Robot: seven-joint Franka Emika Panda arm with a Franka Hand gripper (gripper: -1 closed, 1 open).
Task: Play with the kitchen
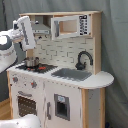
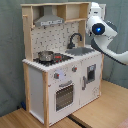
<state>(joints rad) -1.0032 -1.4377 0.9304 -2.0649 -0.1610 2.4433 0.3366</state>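
The toy kitchen [image 1: 60, 75] stands on a wooden floor [image 2: 100, 107] against a grey curtain [image 1: 115, 40], filling the middle of both exterior views. Open floor lies at 4 o'clock of it in the second exterior view; the space above the counter, between worktop and upper shelf, is open around the faucet.

It is white with light-wood edges: a grey range hood [image 2: 49, 20], a tiled backsplash, a black faucet [image 1: 83, 59] curving over a grey sink [image 1: 71, 74], a stove [image 2: 56, 58] carrying a small metal pot [image 1: 31, 62], knobs [image 2: 65, 73] below, and a windowed oven door [image 2: 65, 96]. A microwave [image 1: 72, 26] sits at the top in the first exterior view.

The white arm's gripper [image 1: 28, 47] hangs well above the pot, to its upper right in the second exterior view, holding nothing visible; whether it is apart or together, I cannot tell.
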